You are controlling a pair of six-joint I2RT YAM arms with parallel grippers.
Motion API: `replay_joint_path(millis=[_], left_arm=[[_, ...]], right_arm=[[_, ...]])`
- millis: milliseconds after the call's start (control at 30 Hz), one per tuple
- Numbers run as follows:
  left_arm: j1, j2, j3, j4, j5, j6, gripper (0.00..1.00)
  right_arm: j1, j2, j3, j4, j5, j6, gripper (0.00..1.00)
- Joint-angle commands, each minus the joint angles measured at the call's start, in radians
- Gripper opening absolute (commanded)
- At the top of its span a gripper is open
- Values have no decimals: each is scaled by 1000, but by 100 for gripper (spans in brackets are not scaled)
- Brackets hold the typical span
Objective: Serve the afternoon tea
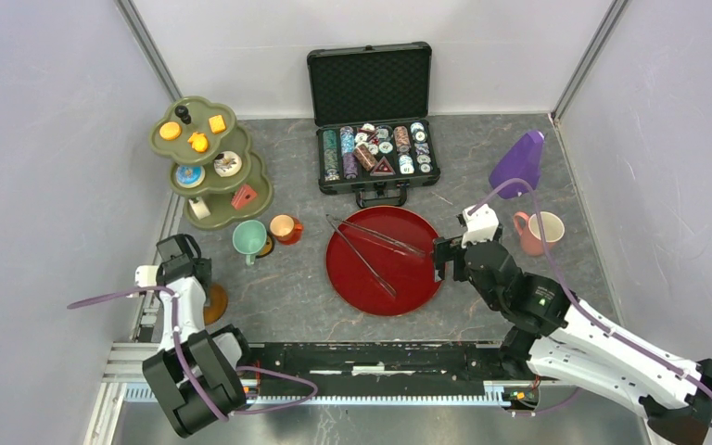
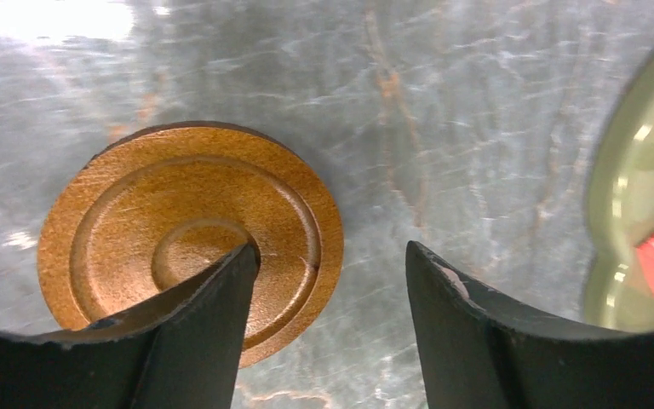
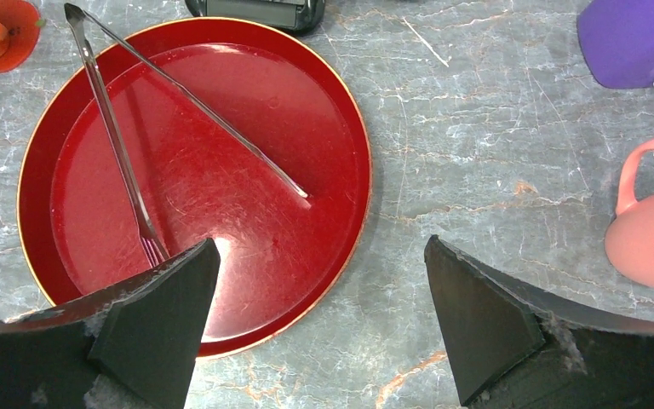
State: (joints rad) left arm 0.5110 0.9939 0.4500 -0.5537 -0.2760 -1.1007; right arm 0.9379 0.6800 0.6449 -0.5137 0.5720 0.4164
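Here, a grey marbled table point(image 1: 297, 301) spreads before two white-and-black arms bolted at its near edge. The right gripper point(image 3: 322, 243) hovers with its jaws wide apart and nothing between them, its left finger over the near right rim of a dark-red round tray point(image 1: 413, 278) and its right finger over bare table. Behind the tray a black case point(image 1: 371, 88) stands open, its lower half packed with poker chips point(image 1: 375, 153). At the far left rises the olive-green three-tier stand point(image 1: 188, 127). A purple object point(image 1: 519, 162) sits at the far right, with a pink cup point(image 3: 651, 243) just in front of it, well to the right of the right gripper. A teal cup point(image 1: 249, 238) and an orange cup point(image 1: 283, 226), the latter on its own saucer, stand side by side between the stand and the tray. At the near left the left gripper point(image 2: 330, 249) points down at a brown round saucer point(image 2: 192, 239) lying flat on the table; its jaws are apart, the left finger over the saucer's middle, the right finger over bare table just beyond the rim. Whether either finger touches the saucer cannot be told. Metal tongs point(image 3: 114, 136) lie spread on the tray. Orange biscuits point(image 1: 198, 142) fill the stand's top tier, donuts point(image 1: 190, 175) the middle, a red cake slice point(image 1: 244, 197) the bottom.
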Motion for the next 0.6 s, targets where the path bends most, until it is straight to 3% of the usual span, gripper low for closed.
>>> replay_joint_path(millis=[0,167,567], left_arm=[[1,22,-76,265,153,3,68],[-4,104,-83,373,262,-19,60],[-8,176,-52,497,317,-21,55]], right_arm=[[-1,-19,23,4,0,23,98],[-1,-4,22,22,-19,24,98],[1,-39,-8,12,-17,45,99]])
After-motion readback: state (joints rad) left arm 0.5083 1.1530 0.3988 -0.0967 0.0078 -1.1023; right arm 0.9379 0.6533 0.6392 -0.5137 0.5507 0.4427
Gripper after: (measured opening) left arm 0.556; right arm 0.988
